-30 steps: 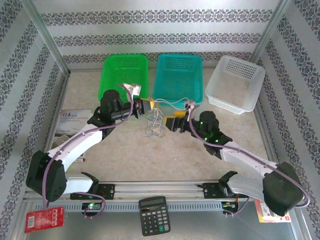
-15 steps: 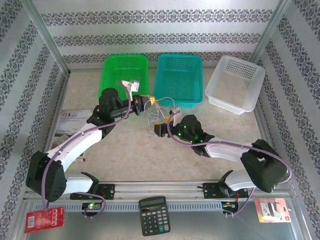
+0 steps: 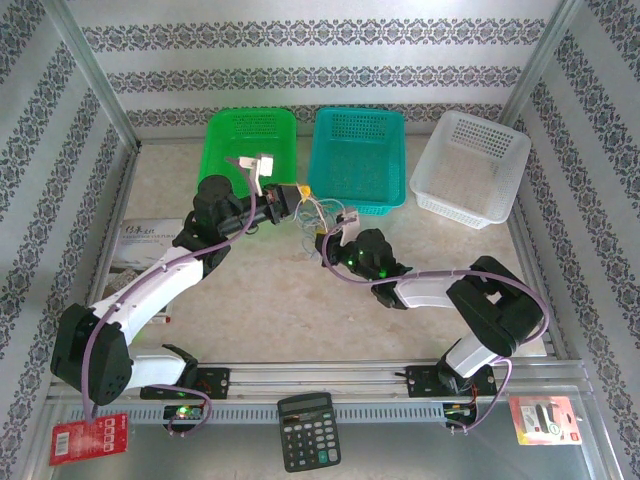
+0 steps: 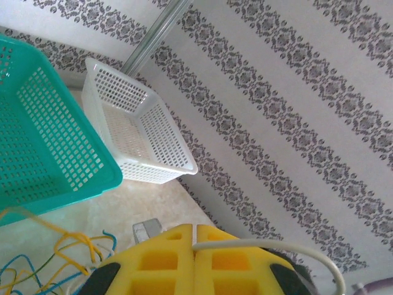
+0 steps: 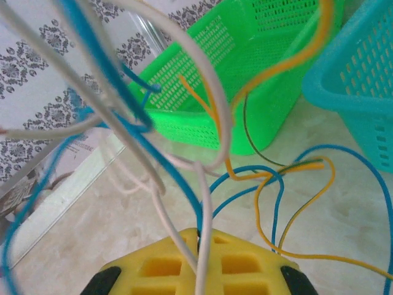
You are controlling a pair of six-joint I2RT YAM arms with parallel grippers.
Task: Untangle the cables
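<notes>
My left gripper is clenched: in its wrist view the yellow pads meet at the seam, and one whitish wire of the cables comes out from between them and curves off to the side. It hangs just off the near left corner of the teal basket, above the tabletop.

My right gripper is also clamped, its yellow pads pressed together on a blue wire that runs up out of the seam. It sits just in front of the teal basket's near wall, a little nearer to me than the left gripper.

The cables are strung between the two grippers, right before the teal basket's near left corner: a loose knot of whitish, blue and yellow-orange loops, some lifted, some lying on the tabletop.

The green basket stands touching or just beside the teal basket on its left; I cannot tell which. The white basket stands to the right of the teal one, set at an angle. A calculator lies well apart from the teal basket, at the near edge.
</notes>
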